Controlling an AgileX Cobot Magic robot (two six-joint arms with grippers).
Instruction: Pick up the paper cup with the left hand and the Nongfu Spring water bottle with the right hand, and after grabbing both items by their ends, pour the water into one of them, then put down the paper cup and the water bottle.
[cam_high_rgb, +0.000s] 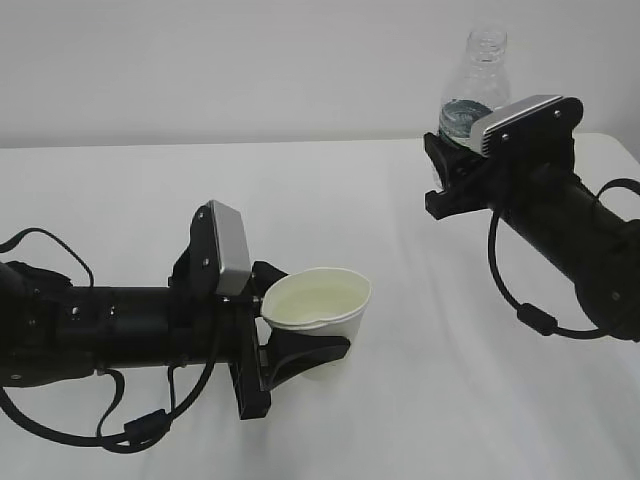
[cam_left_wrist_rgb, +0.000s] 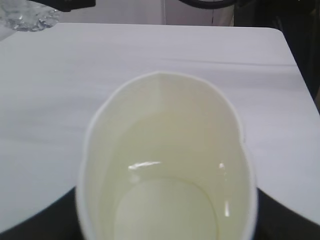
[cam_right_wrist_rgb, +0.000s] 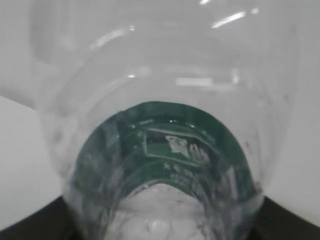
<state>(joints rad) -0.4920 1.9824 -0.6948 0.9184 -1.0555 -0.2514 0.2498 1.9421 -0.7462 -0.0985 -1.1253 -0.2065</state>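
My left gripper (cam_high_rgb: 297, 325) is shut on the white paper cup (cam_high_rgb: 318, 305), one black finger on each side of its wall. The cup leans slightly toward the right. In the left wrist view the paper cup (cam_left_wrist_rgb: 165, 150) fills the lower middle of the frame, and glints show clear water (cam_left_wrist_rgb: 167, 210) lying in its cream inside. At the back right my right gripper (cam_high_rgb: 455, 145) is shut on the lower part of the Nongfu Spring water bottle (cam_high_rgb: 478, 75), which stands upright with an open neck. Its green label (cam_right_wrist_rgb: 165, 150) shows through the clear plastic. The bottle's base is hidden in the exterior view.
The white table (cam_high_rgb: 330, 190) runs under both arms, with open surface between cup and bottle. Its right edge and rounded corner (cam_left_wrist_rgb: 295, 60) drop to a dark floor. Black cables (cam_high_rgb: 520, 300) loop under both arms.
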